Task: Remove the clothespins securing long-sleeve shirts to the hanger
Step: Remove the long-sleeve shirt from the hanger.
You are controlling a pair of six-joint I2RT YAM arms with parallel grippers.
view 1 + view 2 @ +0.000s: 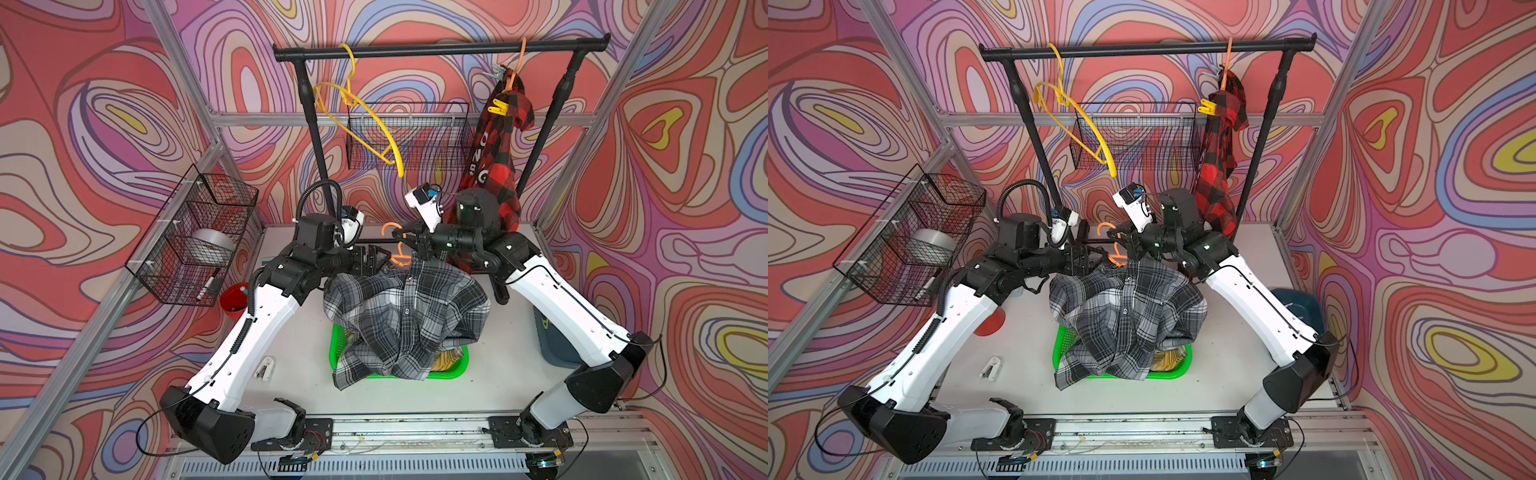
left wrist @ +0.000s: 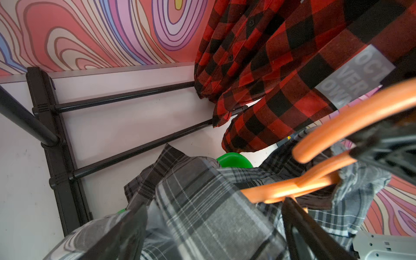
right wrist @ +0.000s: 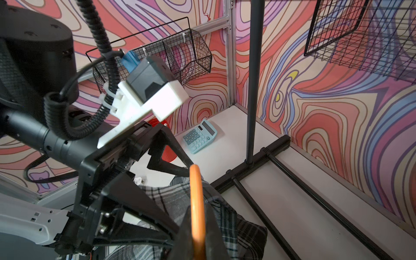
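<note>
Pinched edge-on in the right gripper (image 3: pixel 197 221), the orange hanger (image 3: pixel 195 186) rises over the grey plaid shirt (image 3: pixel 236 229). From the left wrist, the left gripper (image 2: pixel 213 227) stands spread wide across that shirt, with the red buffalo-check shirt (image 2: pixel 270 67) behind. In a top view a yellow clothespin (image 1: pixel 498 109) clips the red shirt under the rail (image 1: pixel 436 49), and a white clothespin (image 1: pixel 264 369) lies on the table (image 1: pixel 498 374). A green basket (image 1: pixel 337 353) holds a yellow plaid shirt (image 1: pixel 446 357), mostly buried under grey cloth. What the dark bin (image 1: pixel 557 349) holds is unclear.

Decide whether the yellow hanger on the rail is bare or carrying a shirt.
Bare: the yellow hanger hangs on the rail, no cloth on it.
</note>
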